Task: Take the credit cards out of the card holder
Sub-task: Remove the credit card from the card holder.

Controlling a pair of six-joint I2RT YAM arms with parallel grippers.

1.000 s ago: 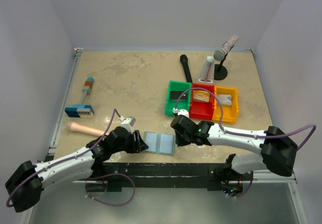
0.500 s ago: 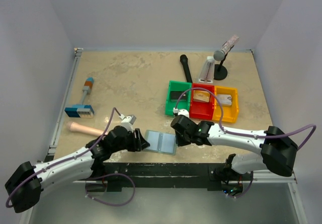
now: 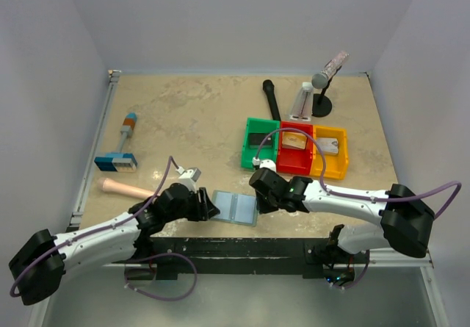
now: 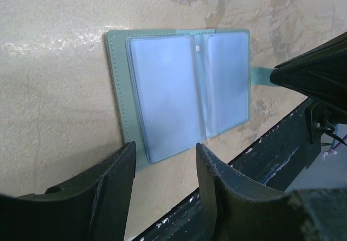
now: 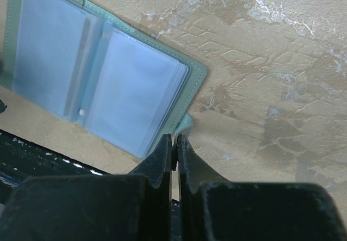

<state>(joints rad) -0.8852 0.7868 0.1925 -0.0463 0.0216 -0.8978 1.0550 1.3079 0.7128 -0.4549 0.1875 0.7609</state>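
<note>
Wrapping up: card holder (image 3: 233, 209) lay open, seemingly empty, at the table's (image 3: 191, 114) near edge.
Left gripper (image 4: 165, 151) stood half-open, empty; right gripper (image 5: 174, 141) closed on its strap; credit cards (image 3: 295, 140) sat in bins (image 3: 294, 167); moving the left gripper further over the holder seemed next.

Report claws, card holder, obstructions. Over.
Left claw open beside card holder. Right claw shut on its tab. Holder open flat, sleeves look empty. Nothing in the way.
</note>
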